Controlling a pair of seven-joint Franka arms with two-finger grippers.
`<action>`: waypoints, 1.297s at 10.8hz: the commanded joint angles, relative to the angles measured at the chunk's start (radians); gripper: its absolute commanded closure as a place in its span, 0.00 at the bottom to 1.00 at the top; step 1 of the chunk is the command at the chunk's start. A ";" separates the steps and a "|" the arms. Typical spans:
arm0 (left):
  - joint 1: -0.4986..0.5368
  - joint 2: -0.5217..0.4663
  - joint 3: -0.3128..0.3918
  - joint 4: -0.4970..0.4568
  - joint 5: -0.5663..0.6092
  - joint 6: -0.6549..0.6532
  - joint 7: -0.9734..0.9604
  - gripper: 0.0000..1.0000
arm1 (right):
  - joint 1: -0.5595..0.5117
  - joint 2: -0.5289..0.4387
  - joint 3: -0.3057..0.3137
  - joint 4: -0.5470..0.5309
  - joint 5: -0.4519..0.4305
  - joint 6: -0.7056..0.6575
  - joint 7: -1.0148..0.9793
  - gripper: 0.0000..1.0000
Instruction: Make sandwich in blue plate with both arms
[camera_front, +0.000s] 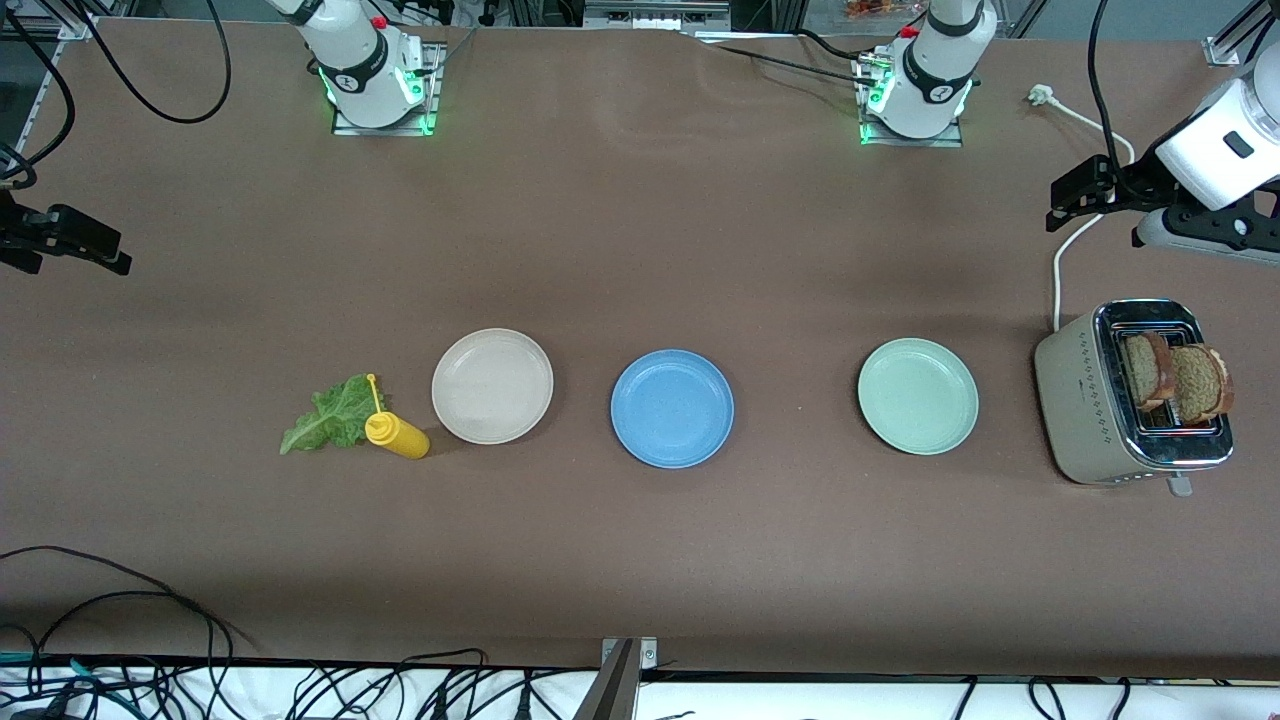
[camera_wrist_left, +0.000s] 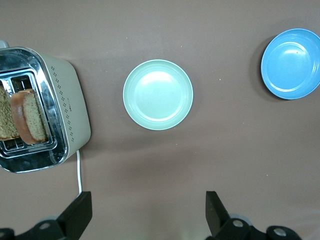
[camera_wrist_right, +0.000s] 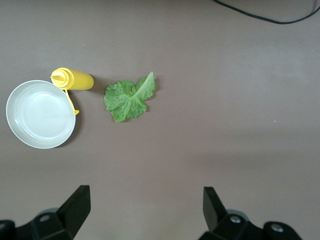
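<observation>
Front view: both claws, left claw (camera_front: 1075, 205) and right claw (camera_front: 75, 245), hang wide open and empty, the left over the counter beside the toaster (camera_front: 1095, 405) holding the bread slices (camera_front: 1175, 378).

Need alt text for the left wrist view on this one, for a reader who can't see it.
The open left gripper hangs over bare table, holding nothing. Ahead lie a mint-green plate, the empty blue plate and a toaster with two bread slices standing in it.
</observation>
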 joint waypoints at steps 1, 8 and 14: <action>0.004 0.007 0.000 0.025 0.003 -0.026 0.003 0.00 | -0.003 -0.012 -0.003 -0.001 -0.017 -0.022 -0.017 0.00; 0.005 0.005 0.005 0.025 0.002 -0.026 0.007 0.00 | -0.003 -0.012 -0.013 0.008 -0.005 -0.034 -0.037 0.00; 0.007 0.002 0.000 0.027 0.002 -0.026 0.018 0.00 | -0.003 -0.012 -0.038 0.010 -0.002 -0.041 -0.053 0.00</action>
